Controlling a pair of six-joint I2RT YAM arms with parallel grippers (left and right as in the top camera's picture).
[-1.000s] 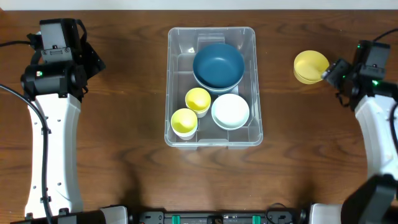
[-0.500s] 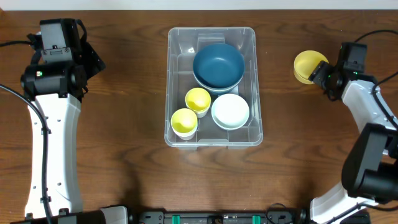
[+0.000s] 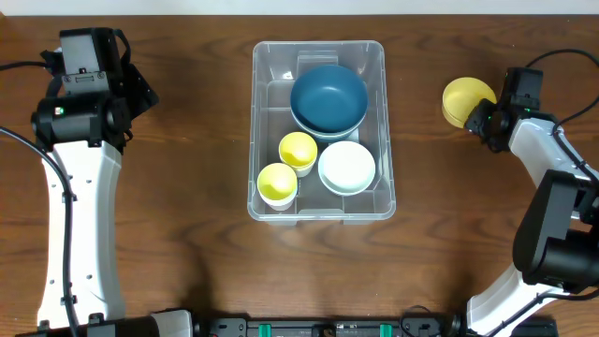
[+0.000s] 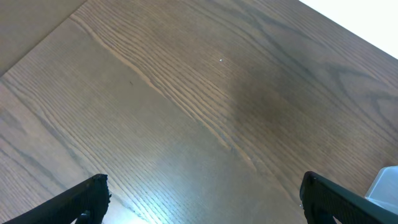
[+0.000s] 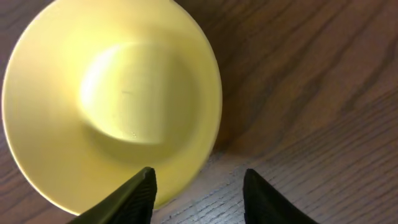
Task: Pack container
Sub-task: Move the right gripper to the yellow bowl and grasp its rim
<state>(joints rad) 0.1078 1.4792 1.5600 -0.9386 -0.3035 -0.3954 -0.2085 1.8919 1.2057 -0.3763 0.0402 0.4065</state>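
The container (image 3: 271, 103), a big clear bin, stands in the middle of the table. It holds a blue bowl (image 3: 328, 97), a white bowl (image 3: 346, 167) and two yellow cups (image 3: 298, 150) (image 3: 277, 183). A yellow bowl (image 3: 465, 99) (image 5: 112, 99) rests upright on the table to its right. My right gripper (image 3: 479, 120) (image 5: 199, 173) straddles that bowl's near rim, one finger over the inside, the other outside above the wood, with a gap still showing. My left gripper (image 3: 138, 92) (image 4: 203, 180) hangs wide open over bare wood at the far left.
A corner of the container (image 4: 387, 183) shows at the right edge of the left wrist view. Both white arms run down the table's left and right sides. Cables trail near each arm.
My right gripper has moved in to the yellow bowl's rim and its jaws have narrowed. The left arm and the container's contents have not moved.
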